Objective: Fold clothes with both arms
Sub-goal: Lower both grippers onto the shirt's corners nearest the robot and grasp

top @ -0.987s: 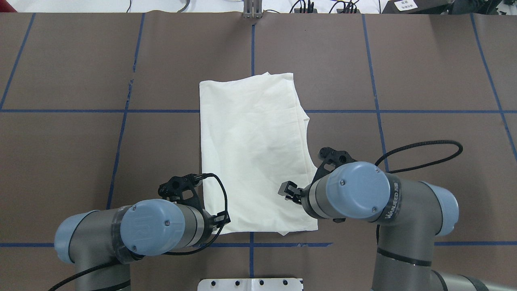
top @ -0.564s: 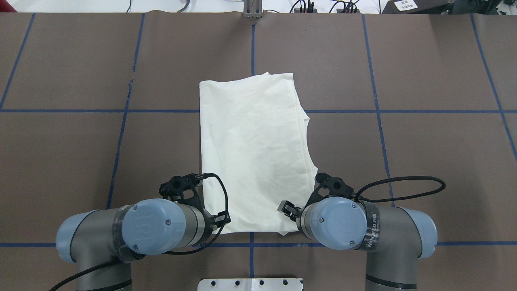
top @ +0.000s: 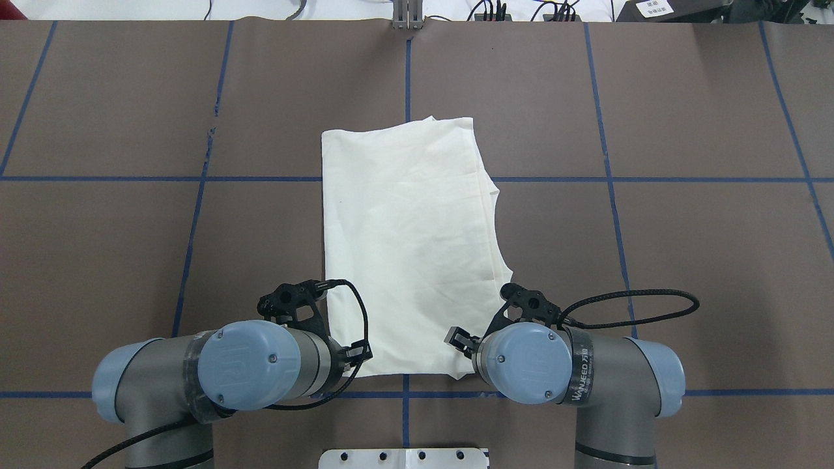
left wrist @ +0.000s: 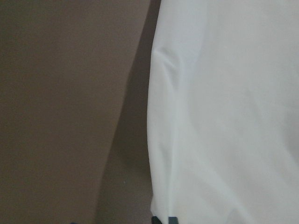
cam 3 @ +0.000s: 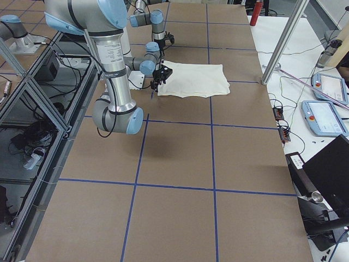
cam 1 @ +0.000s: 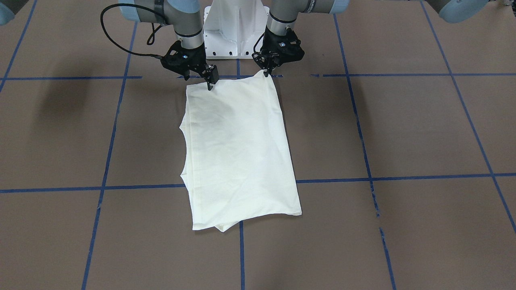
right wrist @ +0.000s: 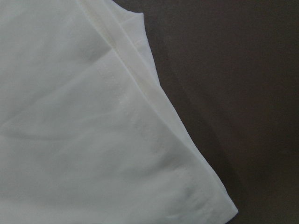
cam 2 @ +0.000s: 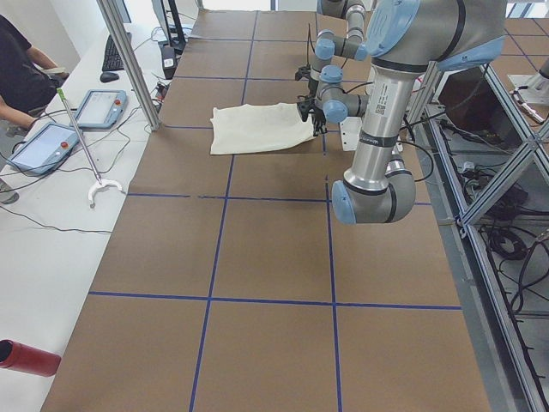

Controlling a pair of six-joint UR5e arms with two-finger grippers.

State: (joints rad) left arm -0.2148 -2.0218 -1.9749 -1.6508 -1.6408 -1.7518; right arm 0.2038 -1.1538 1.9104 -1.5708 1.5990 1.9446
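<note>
Front-facing view: the left pincer [cam 1: 266, 73] is clenched on the T-shirt [cam 1: 238, 153] at a corner of the hem nearest the robot, and the cloth rises in a small peak to its tips. The right pincer [cam 1: 209, 85] looks released, jaws parted, with one tip down on the same hem near the other corner. The T-shirt lies plain side up at the middle of the bench [cam 1: 403, 129], folded into a long cream panel. Extra layers stick out along the edge on the robot's right and at the far hem. The near hem lies just beside a blue tape line [cam 1: 363, 75], and the white pedestal base [cam 1: 236, 28] stands close behind both pincers. Brown bench stretches wide on both sides and past the far hem.

Overhead view: both wrists lean in over the near hem. The left pincer [top: 361, 355] is at the left corner. The right pincer [top: 456, 339] is over the cloth, inboard of the right corner, which its wrist hides.

Side views: the T-shirt [cam 2: 257, 127] lies flat far along the bench. The pincers are too small to judge.

Left wrist view: the T-shirt's edge runs top to bottom and throws a shadow on the bench. Two dark fingertips [left wrist: 172, 220] sit close together on it at the bottom.

Right wrist view: stitched, layered hems run diagonally to a corner at lower right, with dark bench beyond.
</note>
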